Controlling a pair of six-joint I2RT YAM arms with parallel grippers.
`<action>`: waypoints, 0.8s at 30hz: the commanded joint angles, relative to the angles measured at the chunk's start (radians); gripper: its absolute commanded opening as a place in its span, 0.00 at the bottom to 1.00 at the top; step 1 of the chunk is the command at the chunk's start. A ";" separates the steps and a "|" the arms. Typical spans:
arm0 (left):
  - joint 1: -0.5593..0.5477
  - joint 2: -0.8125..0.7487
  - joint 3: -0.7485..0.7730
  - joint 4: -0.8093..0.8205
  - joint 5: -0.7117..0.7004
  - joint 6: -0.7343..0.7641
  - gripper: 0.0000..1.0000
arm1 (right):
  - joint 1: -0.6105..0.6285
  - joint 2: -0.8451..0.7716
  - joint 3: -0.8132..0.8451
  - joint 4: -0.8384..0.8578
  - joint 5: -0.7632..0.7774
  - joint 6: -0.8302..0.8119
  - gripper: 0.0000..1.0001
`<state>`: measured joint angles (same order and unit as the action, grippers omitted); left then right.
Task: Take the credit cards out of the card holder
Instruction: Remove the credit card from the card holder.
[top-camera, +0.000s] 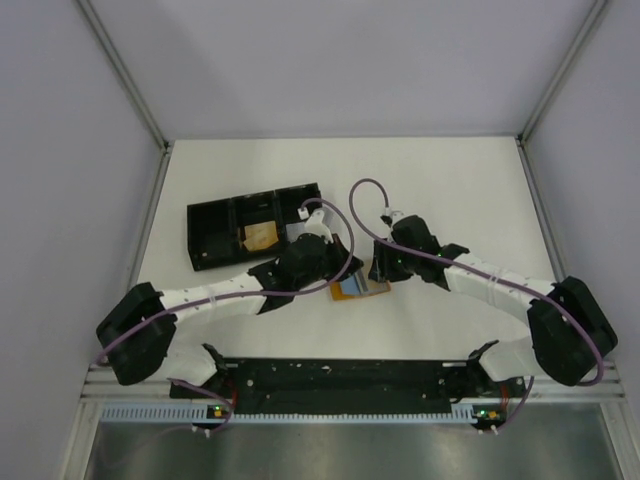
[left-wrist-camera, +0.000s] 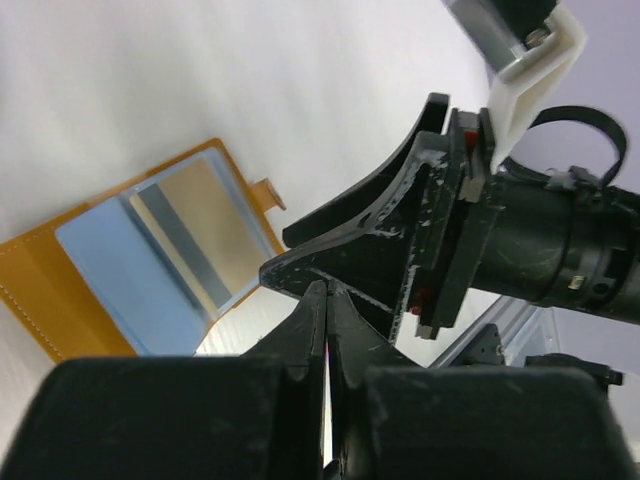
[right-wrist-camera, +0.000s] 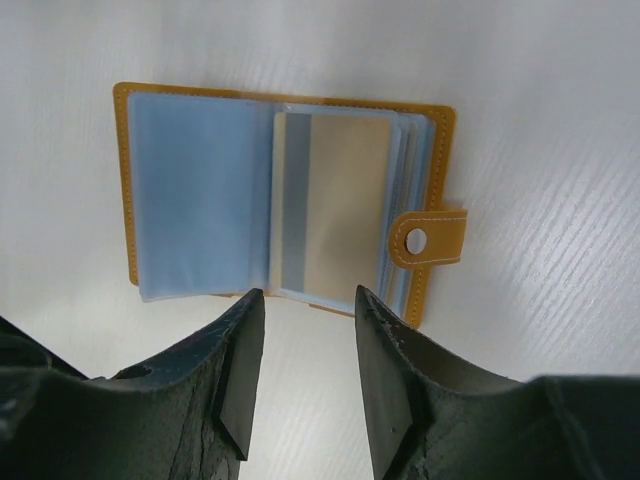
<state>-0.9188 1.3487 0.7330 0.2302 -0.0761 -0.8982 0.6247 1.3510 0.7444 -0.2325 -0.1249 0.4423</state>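
The card holder (right-wrist-camera: 430, 130) lies open and flat on the white table, orange-tan with pale blue plastic sleeves and a snap tab (right-wrist-camera: 430, 240). A credit card (right-wrist-camera: 345, 200), tan with a grey stripe, sits in its right-hand sleeve; the left sleeve (right-wrist-camera: 200, 190) looks plain blue. My right gripper (right-wrist-camera: 308, 300) is open just short of the holder's near edge, in line with that card, nothing between its fingers. My left gripper (left-wrist-camera: 327, 290) is shut and empty, beside the card holder (left-wrist-camera: 40, 270) and close to the right gripper's fingers (left-wrist-camera: 380, 240). In the top view both grippers flank the card holder (top-camera: 358, 289).
A black three-compartment tray (top-camera: 215, 235) stands at the back left, with a flat tan piece (top-camera: 262, 236) in its middle compartment. Purple cables (top-camera: 360, 195) loop above both wrists. Grey walls close in the table on three sides.
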 joint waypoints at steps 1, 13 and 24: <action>-0.002 0.070 0.016 -0.026 0.009 0.015 0.00 | -0.017 0.014 -0.017 0.056 0.001 0.018 0.41; 0.031 0.196 -0.089 -0.042 -0.021 -0.033 0.00 | -0.017 0.094 -0.036 0.099 -0.018 0.033 0.36; 0.037 0.196 -0.149 -0.035 -0.016 -0.053 0.00 | -0.017 0.112 -0.034 0.091 -0.036 0.026 0.36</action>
<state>-0.8867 1.5475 0.6151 0.1810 -0.0864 -0.9409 0.6121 1.4509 0.7109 -0.1673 -0.1410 0.4675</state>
